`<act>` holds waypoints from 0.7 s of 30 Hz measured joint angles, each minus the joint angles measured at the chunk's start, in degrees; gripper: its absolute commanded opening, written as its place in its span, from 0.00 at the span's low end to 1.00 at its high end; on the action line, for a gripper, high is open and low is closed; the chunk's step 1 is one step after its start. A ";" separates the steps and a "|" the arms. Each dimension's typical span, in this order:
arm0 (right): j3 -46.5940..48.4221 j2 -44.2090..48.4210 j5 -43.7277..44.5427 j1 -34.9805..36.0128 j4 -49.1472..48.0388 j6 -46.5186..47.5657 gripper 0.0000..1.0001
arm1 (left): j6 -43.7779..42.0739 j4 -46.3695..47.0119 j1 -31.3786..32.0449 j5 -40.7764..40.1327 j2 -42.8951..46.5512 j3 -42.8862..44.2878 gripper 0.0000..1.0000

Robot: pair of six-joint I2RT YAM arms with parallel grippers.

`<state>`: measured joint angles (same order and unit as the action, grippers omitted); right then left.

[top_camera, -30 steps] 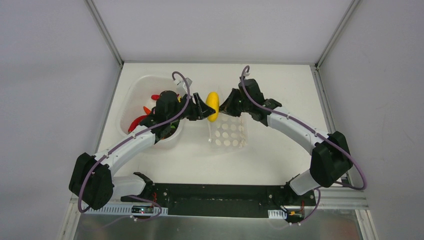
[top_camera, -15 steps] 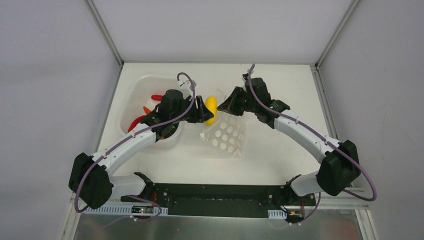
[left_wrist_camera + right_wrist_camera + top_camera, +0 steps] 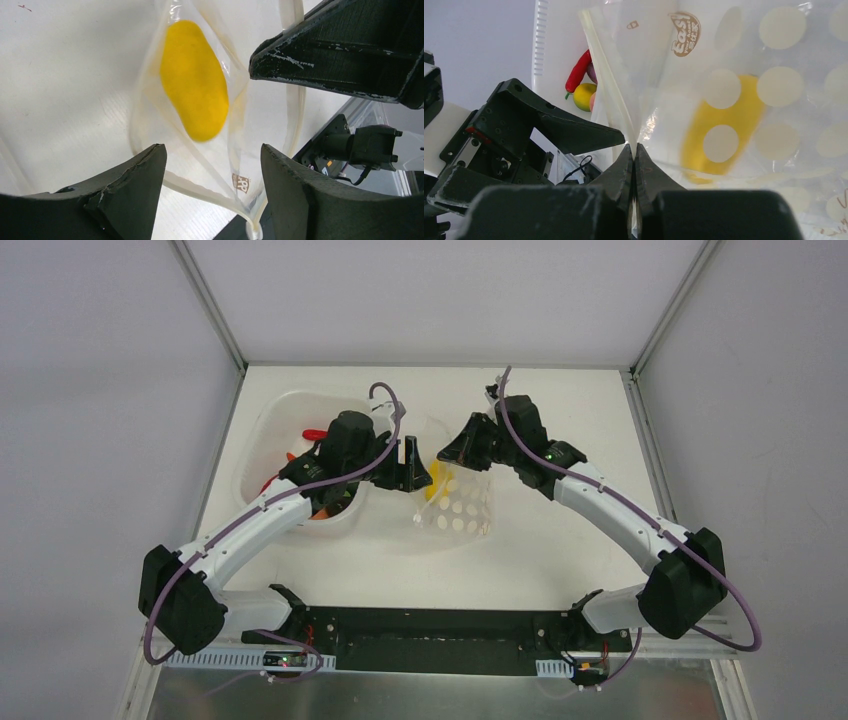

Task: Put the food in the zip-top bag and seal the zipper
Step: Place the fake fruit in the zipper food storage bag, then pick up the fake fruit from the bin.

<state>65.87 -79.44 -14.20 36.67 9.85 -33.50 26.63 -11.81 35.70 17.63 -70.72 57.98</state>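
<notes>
The clear dotted zip-top bag [image 3: 462, 506] hangs at mid-table with its mouth held up. My right gripper [image 3: 634, 146] is shut on the bag's zip edge [image 3: 610, 85] and shows in the top view [image 3: 447, 452] at the bag's far edge. A yellow toy fruit [image 3: 194, 86] is inside the bag, below its mouth; it shows through the dots in the right wrist view [image 3: 724, 125]. My left gripper [image 3: 212, 165] is open and empty above the bag's mouth, and shows in the top view [image 3: 416, 462] just left of the bag.
A white oval tub [image 3: 262, 430] stands at the left under my left arm, with red [image 3: 312, 434] and orange toy food in it. A red chilli [image 3: 578, 71] and a yellow-green fruit [image 3: 585, 96] show in the right wrist view.
The yellow fruit has left my left gripper and dropped into the bag. My left gripper has opened and stayed over the bag's mouth. The right gripper still holds the bag's edge.
</notes>
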 measured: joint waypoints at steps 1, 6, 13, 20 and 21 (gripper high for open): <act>0.00 0.00 -0.02 0.00 0.02 0.11 0.00 | -0.15 -0.35 0.00 0.13 0.13 0.02 0.71; -0.31 0.00 -0.17 0.00 -0.07 0.17 0.00 | -0.48 -1.42 0.00 0.35 1.64 0.04 0.71; -2.38 1.31 0.09 0.00 -0.02 1.18 0.00 | -0.76 -0.98 0.00 -0.37 5.05 0.04 0.76; -3.69 2.64 0.42 0.00 0.00 1.88 0.00 | -2.64 -0.85 0.00 -9.53 10.14 -1.31 0.94; -3.78 2.64 0.42 0.00 0.02 2.05 0.00 | -3.17 -1.31 0.00 -12.31 11.06 -1.68 0.97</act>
<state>62.08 -76.79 -13.78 36.67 9.87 -31.44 23.46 -13.13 35.70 5.32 -59.66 56.29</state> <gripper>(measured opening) 0.008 0.887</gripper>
